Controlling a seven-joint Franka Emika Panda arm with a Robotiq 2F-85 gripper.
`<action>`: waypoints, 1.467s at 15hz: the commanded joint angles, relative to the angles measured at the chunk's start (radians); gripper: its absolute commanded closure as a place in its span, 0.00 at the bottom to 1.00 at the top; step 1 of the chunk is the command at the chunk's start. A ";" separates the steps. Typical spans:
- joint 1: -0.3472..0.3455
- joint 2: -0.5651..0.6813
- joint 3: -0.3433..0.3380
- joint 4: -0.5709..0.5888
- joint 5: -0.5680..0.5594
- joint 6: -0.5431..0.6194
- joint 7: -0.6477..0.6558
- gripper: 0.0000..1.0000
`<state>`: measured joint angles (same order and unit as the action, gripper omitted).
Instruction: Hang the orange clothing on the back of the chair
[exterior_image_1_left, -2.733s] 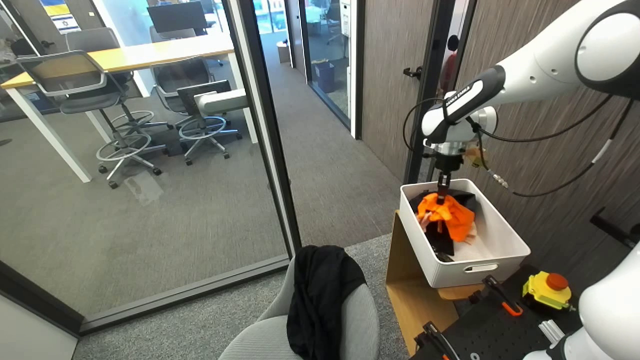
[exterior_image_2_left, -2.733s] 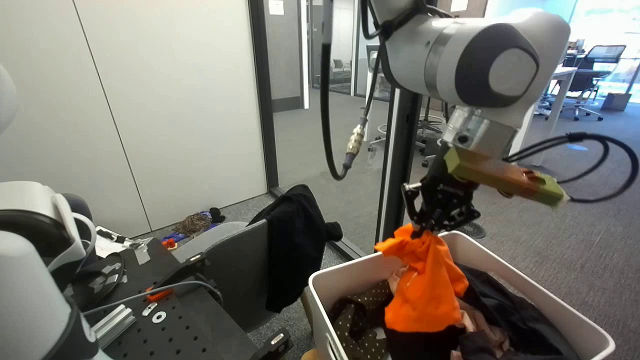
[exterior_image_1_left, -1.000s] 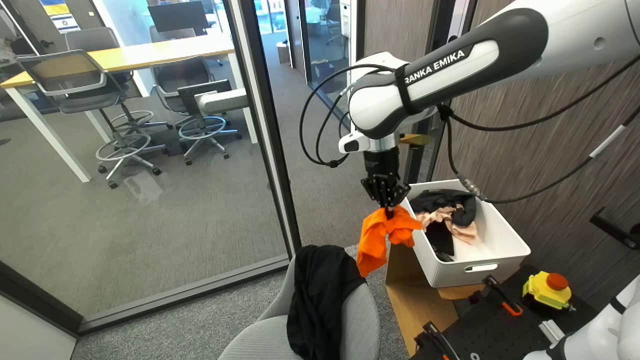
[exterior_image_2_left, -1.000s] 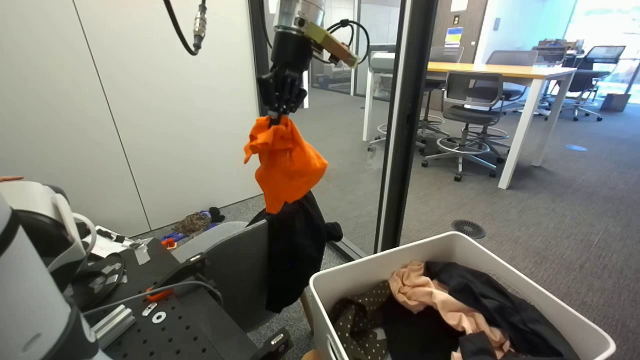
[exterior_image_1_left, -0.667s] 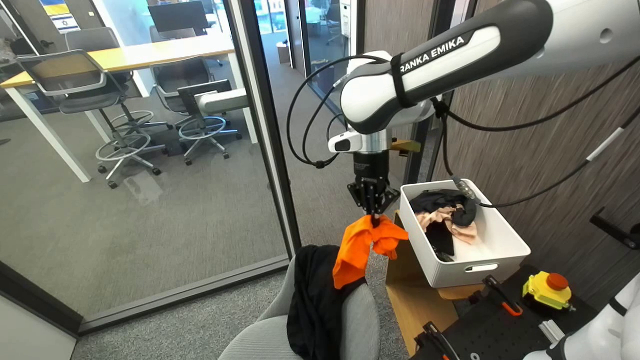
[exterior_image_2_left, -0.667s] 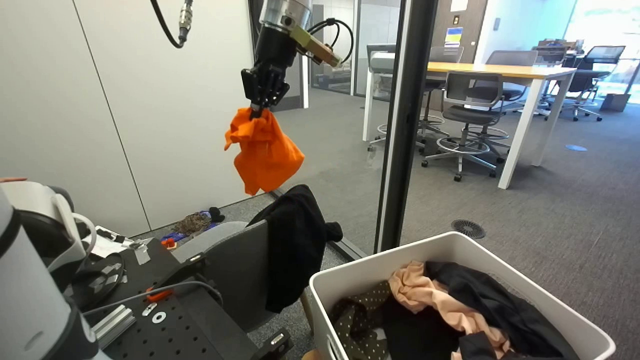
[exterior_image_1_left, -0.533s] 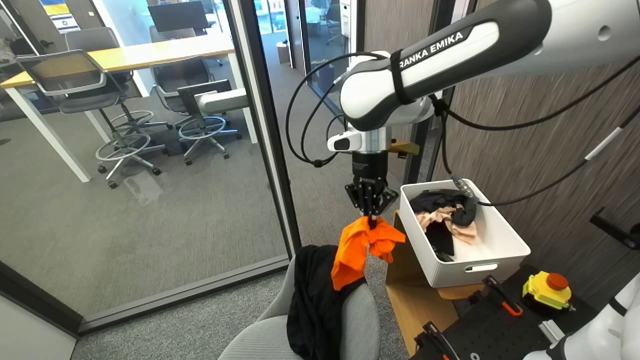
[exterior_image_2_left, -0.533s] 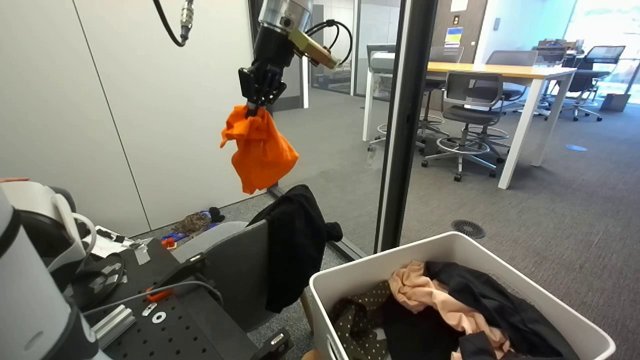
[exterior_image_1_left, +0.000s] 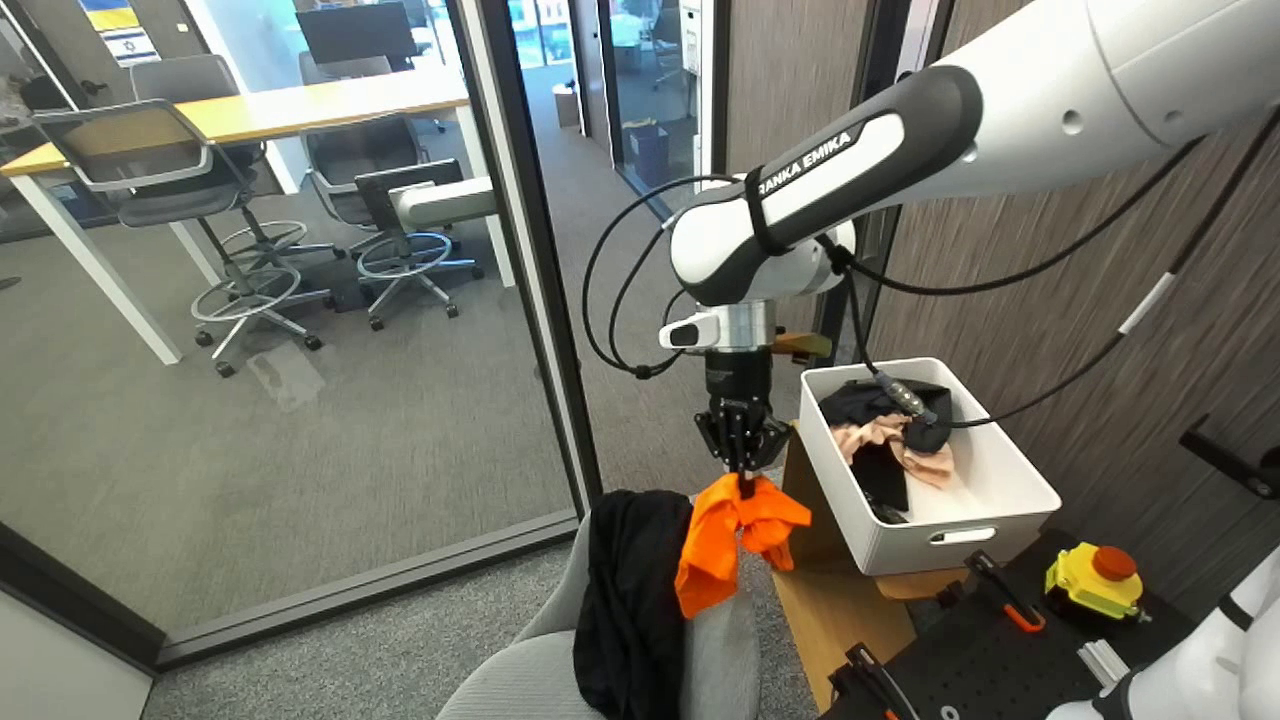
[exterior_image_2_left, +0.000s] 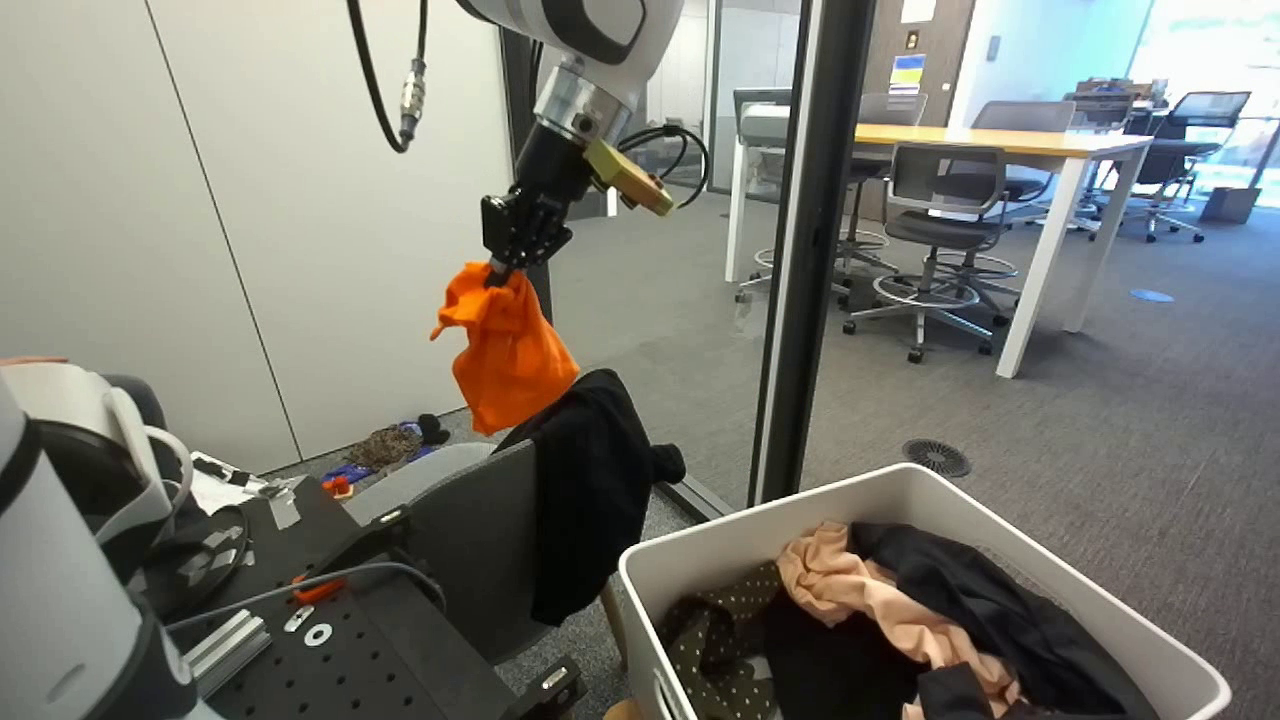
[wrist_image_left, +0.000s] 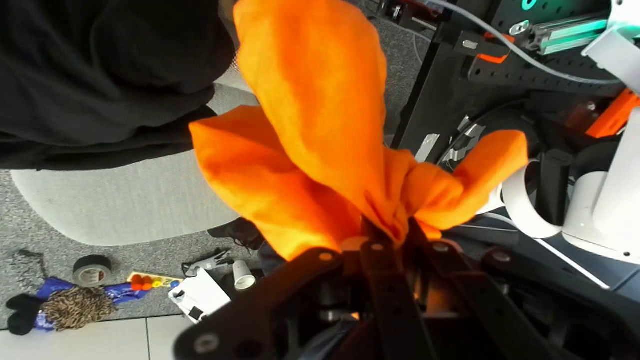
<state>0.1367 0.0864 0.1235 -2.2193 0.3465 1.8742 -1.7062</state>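
Gripper (exterior_image_1_left: 746, 486) pinches orange clothing (exterior_image_1_left: 712, 553), hanging beside black garment (exterior_image_1_left: 632, 610) draped over grey chair (exterior_image_1_left: 725, 655); contact unclear from here. White bin (exterior_image_1_left: 905, 552) nearby holds dark and peach fabrics (exterior_image_1_left: 927, 466).

Orange blazes on the clothing (exterior_image_2_left: 510, 365); black gripper (exterior_image_1_left: 745, 487); grey chair (exterior_image_2_left: 475, 540); white bin (exterior_image_1_left: 900, 552); peach cloth (exterior_image_2_left: 890, 605); brown fabric (exterior_image_2_left: 742, 608), pale-dotted!

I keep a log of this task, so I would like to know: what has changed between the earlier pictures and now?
The gripper, clamped on the orange garment, has carried it out of the white storage bin toward the back of the gray chair and most recently lowered it somewhat. Nothing was let go. The bin stayed in place, as did the black garment draped over the chair.
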 joint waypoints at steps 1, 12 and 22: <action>-0.024 0.108 0.010 0.067 0.034 -0.008 -0.059 0.92; -0.129 0.409 0.027 0.289 0.031 -0.043 -0.201 0.92; -0.100 0.490 0.056 0.268 -0.028 0.072 -0.164 0.92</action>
<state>0.0277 0.5714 0.1620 -1.9489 0.3424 1.9105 -1.8954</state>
